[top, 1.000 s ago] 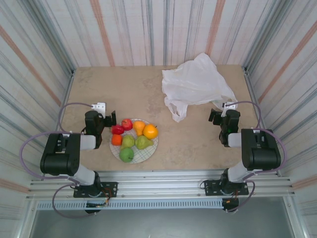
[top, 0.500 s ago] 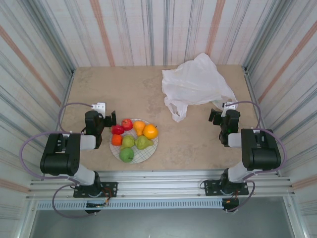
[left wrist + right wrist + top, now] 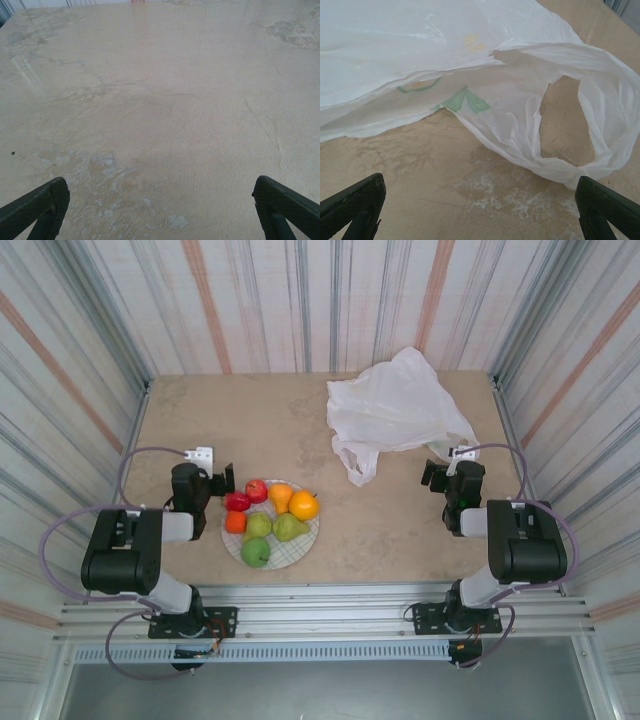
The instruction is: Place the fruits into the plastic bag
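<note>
Top external view: lower left, the left gripper (image 3: 223,480) is being held spread beside glossy red, orange and green fruits (image 3: 268,512) on a round plaid plate (image 3: 303,543); upper right, the crinkly white plastic bag (image 3: 395,412) is being faced by the spread right gripper (image 3: 432,474).

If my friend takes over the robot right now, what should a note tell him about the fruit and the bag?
Left gripper: open, empty, beside the plaid plate, over bare table.
Right gripper: open, empty, facing a handle loop of the plastic bag.
Fruits: piled on the plate, near side, left of centre.
Bag: crumpled at the table's far right.
Done: nothing; no fruit seen in the bag.
Left: bag every fruit; the mouth probably needs opening first.
</note>
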Robot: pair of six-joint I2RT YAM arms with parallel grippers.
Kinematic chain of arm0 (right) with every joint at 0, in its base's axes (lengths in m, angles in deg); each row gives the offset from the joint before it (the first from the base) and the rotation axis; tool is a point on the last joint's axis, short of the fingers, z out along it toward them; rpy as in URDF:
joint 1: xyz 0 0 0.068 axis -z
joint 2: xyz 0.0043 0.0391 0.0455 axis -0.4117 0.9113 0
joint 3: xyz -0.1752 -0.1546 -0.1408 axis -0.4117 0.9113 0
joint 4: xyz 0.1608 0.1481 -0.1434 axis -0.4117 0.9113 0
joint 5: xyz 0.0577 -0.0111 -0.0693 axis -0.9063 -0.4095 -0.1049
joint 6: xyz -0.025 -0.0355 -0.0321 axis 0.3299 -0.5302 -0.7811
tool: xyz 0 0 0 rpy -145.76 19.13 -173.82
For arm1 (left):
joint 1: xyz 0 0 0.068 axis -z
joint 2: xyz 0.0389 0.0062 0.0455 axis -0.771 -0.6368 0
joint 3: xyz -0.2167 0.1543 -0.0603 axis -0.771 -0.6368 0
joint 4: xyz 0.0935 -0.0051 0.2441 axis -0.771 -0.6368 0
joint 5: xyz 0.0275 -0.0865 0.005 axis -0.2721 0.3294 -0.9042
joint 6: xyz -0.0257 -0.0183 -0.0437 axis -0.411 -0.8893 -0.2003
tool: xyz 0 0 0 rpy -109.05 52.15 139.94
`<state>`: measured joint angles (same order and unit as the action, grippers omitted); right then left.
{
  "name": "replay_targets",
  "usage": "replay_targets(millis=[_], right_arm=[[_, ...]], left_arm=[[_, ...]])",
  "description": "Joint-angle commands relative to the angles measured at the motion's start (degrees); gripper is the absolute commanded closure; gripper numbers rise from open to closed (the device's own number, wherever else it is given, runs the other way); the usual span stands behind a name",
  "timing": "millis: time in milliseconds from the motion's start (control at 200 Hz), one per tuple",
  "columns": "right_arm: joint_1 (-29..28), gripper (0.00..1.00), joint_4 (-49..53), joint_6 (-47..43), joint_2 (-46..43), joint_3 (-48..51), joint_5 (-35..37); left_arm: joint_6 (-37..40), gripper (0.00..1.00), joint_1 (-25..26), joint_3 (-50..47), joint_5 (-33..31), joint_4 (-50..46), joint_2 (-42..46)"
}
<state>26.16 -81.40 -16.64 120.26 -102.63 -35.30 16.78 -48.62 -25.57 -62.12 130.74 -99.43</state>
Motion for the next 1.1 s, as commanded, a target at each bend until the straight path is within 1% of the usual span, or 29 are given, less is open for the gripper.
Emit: replay_targets(millis=[0,50,105,180,220,306,406,451,526,616,661,701,736,787,852,972,1042,1092], right_arm=[[-0.6,0.01,7.5,0.1,-5.1,-3.3,1.8],[-0.7,0.01,12.1,0.8,-8.3,-4.5,3.4],[-0.6,0.01,14.8,2.0,-12.0,-5.0,5.4],[0.4,0.01,18.4,5.8,-17.4,-5.9,7.9],[0.9,0.01,22.2,7.7,-20.0,-7.6,8.5],[1.9,0.01,32.0,12.1,-23.7,-12.6,8.7],[2.3,0.01,38.4,16.9,-24.9,-16.9,6.2],[2.3,0.01,40.4,19.5,-24.6,-18.4,2.7],[1.5,0.01,42.7,20.5,-23.0,-20.6,-4.5],[-1.0,0.01,48.0,18.8,-21.1,-23.5,-4.6],[-1.9,0.01,49.9,18.3,-20.1,-24.6,-4.5],[-2.2,0.01,50.7,18.5,-18.8,-25.1,-6.2],[-2.6,0.00,50.7,18.4,-17.5,-25.2,-9.0],[-3.4,0.01,51.1,18.3,-15.6,-25.7,-11.5],[-4.9,0.02,52.0,18.0,-12.9,-26.7,-12.2],[-7.3,0.05,53.8,17.2,-8.9,-29.3,-13.9],[-8.0,0.05,54.4,16.8,-8.1,-30.2,-14.4],[-8.1,0.05,54.4,16.7,-8.0,-30.2,-14.5]], left_arm=[[-1.6,0.01,-0.4,3.5,-5.5,-9.3,5.9],[-2.7,0.01,-0.5,5.5,-9.5,-15.5,9.4],[-4.7,0.01,-0.5,5.8,-14.4,-18.5,13.1],[-10.3,0.01,-0.5,6.0,-22.1,-22.8,18.0],[-12.9,0.01,-0.5,6.9,-24.4,-26.6,20.5],[-18.3,0.01,-0.5,10.0,-26.3,-36.5,25.2],[-27.9,0.02,-0.5,13.7,-26.7,-45.6,28.4],[-30.6,0.02,-0.5,15.0,-24.2,-48.1,29.2],[-30.7,0.02,-0.5,16.0,-14.5,-48.4,30.2],[-31.9,0.01,-0.4,16.7,0.3,-45.4,30.1],[-33.4,0.01,0.3,17.0,6.6,-43.3,29.2],[-33.7,0.01,2.3,18.0,9.4,-42.6,28.0],[-33.1,0.01,5.1,19.5,9.2,-43.6,26.9],[-31.1,0.01,9.9,22.0,6.0,-45.9,25.4],[-27.9,0.01,16.6,24.9,1.3,-47.8,23.2],[-24.0,0.01,26.8,29.8,-2.4,-48.4,17.5],[-21.6,0.02,32.1,33.2,-3.9,-48.7,13.0],[-19.6,0.02,35.9,36.1,-6.3,-49.6,9.7]])
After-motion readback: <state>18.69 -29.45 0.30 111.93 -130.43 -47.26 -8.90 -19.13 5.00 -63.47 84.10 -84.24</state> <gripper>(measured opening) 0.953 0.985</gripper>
